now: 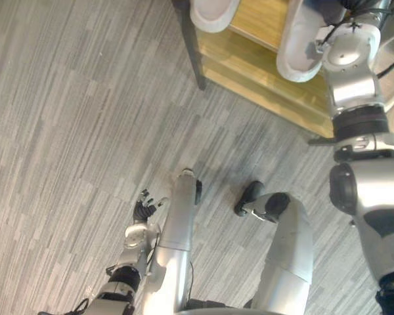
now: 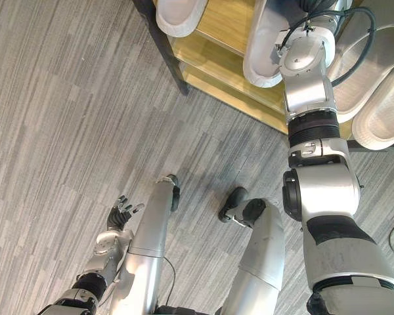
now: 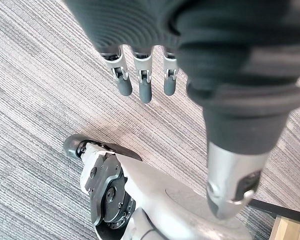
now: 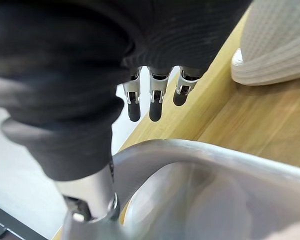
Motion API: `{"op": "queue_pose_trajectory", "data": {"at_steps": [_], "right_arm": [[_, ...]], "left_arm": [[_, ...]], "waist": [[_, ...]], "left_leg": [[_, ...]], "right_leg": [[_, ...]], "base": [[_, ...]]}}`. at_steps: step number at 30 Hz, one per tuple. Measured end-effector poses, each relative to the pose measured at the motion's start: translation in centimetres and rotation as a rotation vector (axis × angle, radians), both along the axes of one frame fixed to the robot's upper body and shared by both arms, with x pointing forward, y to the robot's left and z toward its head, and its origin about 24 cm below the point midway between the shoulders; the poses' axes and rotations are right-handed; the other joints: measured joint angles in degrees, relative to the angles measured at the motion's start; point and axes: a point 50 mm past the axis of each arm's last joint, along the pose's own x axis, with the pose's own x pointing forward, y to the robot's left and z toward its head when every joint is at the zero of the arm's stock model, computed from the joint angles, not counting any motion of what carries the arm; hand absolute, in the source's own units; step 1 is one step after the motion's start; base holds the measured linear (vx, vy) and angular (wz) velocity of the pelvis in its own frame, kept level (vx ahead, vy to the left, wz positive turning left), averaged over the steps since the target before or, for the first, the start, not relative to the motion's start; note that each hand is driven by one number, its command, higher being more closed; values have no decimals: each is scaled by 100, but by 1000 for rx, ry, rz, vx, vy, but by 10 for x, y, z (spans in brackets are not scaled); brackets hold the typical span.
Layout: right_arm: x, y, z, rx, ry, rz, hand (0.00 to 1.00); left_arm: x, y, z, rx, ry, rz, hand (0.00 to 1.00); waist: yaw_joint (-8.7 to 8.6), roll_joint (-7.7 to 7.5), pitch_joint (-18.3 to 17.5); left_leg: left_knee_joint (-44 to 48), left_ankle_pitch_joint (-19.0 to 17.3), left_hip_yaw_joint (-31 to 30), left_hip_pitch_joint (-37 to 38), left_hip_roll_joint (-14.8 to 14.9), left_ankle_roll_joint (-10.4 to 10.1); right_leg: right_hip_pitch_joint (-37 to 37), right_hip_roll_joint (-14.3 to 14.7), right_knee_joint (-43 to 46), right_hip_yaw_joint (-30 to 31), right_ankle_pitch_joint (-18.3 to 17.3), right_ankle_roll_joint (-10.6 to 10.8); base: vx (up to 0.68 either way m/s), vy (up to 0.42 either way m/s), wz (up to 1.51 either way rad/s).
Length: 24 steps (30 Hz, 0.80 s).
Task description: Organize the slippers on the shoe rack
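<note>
**Shoe rack** point(image 2: 231, 23): light wooden shelves in a dark frame, standing on grey striped carpet point(image 1: 65, 131).

**Slippers, four counted, all on the rack**
- Leftmost slipper point(image 2: 177, 14): pale, smooth, near the rack's left corner post, rounded end jutting past the shelf's front edge.
- Second slipper point(image 2: 261, 49): pale grey, long, further right on the same shelf, likewise jutting past the front edge, partly behind the right arm.
- Third slipper point(image 2: 381, 65): off-white, open hollow showing, towards the rack's right end.
- Fourth slipper point(image 2: 389, 121): off-white, ribbed, just beside the third, close to the front rail.

**Look of the slippers**: soft, thick-soled, uniformly light; judged light in weight and easy to nudge.

**Right hand** point(image 4: 154, 110): raised over the wooden shelf, fingers straight and close together, nothing pinched. Ribbed slipper end on the shelf beyond the fingertips. Pale curved rim directly under the hand, probably a slipper; contact impossible to tell.

**Left hand** point(image 1: 144, 207): low over the carpet, fingers loosely spread, empty.

**Progress, as a judgement**: well along, with all counted slippers shelved. Left to do: squaring up and pairing, given the overhang at the front edge and the differing angles.
</note>
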Motion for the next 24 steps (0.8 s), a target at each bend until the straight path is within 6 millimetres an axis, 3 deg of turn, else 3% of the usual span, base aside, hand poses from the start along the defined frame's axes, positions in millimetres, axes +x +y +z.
{"op": "queue_pose_trajectory", "data": {"at_steps": [8, 18, 24], "right_arm": [[0, 1, -1, 8, 0, 11, 0], [0, 19, -27, 57, -19, 95, 0], [-8, 33, -43, 129, -83, 183, 0]], "left_arm": [[0, 1, -2, -15, 12, 16, 0], [-1, 5, -3, -21, 22, 33, 0], [-4, 8, -6, -24, 40, 52, 0]], "waist": [[1, 0, -5], [-16, -8, -126], [-31, -104, -274]], "left_leg": [[-33, 6, 69, 70, 72, -11], [-182, 11, 115, 361, 226, -24], [-269, 12, 143, 467, 257, -25]], "right_leg": [[0, 40, -20, 32, 31, -54], [274, 191, -215, 17, 27, -37], [352, 212, -272, 12, 57, -91]], "base": [[43, 2, -5], [39, -2, -6], [41, 8, -1]]}}
